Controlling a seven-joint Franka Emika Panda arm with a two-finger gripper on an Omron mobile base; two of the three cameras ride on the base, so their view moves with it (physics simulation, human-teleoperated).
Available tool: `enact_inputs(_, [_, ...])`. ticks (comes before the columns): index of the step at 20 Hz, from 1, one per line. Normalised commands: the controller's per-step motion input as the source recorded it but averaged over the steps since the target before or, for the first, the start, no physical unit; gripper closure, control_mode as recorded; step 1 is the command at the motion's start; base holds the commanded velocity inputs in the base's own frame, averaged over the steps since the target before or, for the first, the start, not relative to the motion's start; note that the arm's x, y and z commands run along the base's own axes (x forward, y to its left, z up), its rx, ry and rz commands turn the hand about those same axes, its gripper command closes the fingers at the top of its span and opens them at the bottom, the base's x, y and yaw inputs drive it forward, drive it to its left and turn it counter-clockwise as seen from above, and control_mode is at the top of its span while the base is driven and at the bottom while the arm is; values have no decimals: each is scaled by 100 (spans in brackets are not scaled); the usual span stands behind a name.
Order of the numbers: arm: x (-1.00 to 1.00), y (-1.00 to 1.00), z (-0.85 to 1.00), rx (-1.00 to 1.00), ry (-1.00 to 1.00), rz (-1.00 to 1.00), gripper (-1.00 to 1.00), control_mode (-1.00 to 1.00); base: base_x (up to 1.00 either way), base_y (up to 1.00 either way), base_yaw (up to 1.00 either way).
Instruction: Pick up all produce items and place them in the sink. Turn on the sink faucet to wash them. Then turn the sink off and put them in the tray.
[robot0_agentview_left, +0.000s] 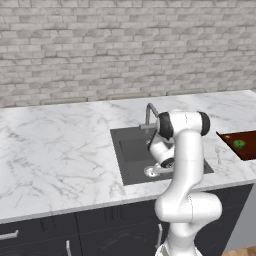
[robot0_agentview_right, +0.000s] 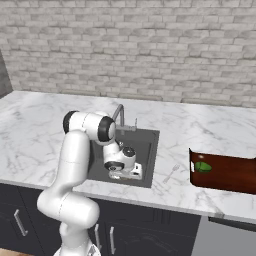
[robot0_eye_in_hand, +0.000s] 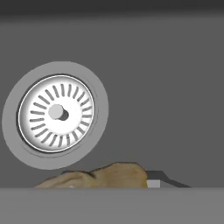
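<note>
Fig. Arm reaching down into the sink (robot0_agentview_left: 131, 150), gripper (robot0_eye_in_hand: 131, 183) low over the basin floor. Hand view: tan-brown lumpy piece (robot0_eye_in_hand: 105, 177) sits at the bottom edge, right at the gripper, w/ a bit of one grey finger (robot0_eye_in_hand: 154, 183) showing beside it. Whether the jaws are spread or already pinching the piece cannot be told; tips are cut off by the frame edge. Round silver drain (robot0_eye_in_hand: 56, 113) lies just beyond the piece on bare basin floor; no water seen.

Handling (judged): piece looks small, light, stiff and knobbly, prob. not fragile. Uneven surface means pads may seat on bumps and let it twist, so take it across the narrower middle, fingers either side, and lift straight up.

Containers: sink holds the brown piece; nothing else made out in it. Tray (robot0_agentview_right: 235, 175) sits on the marble counter (robot0_agentview_left: 55, 145) to the right, well apart from the basin, w/ the shiny green fruit (robot0_agentview_right: 202, 167) already in it near its left end. Sink faucet (robot0_agentview_right: 119, 114) stands at the far rim, spout bent over the basin.

Progress (judged): late stage; one item trayed, brown piece left to move.
</note>
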Motion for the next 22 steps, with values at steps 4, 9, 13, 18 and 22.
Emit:
enact_inputs(4, [-13,-31,13,2,0,0,100,-100,0,0,0])
enact_inputs(9, [-21,-22,29,1,0,0,100,-100,0,0,0])
enact_inputs(13, [-19,-9,43,0,0,0,100,-100,0,0,0])
enact_inputs(18, [-17,-12,41,0,0,0,100,-100,0,0,0])
enact_inputs(22, [-14,-16,46,0,0,0,100,-100,0,0,0])
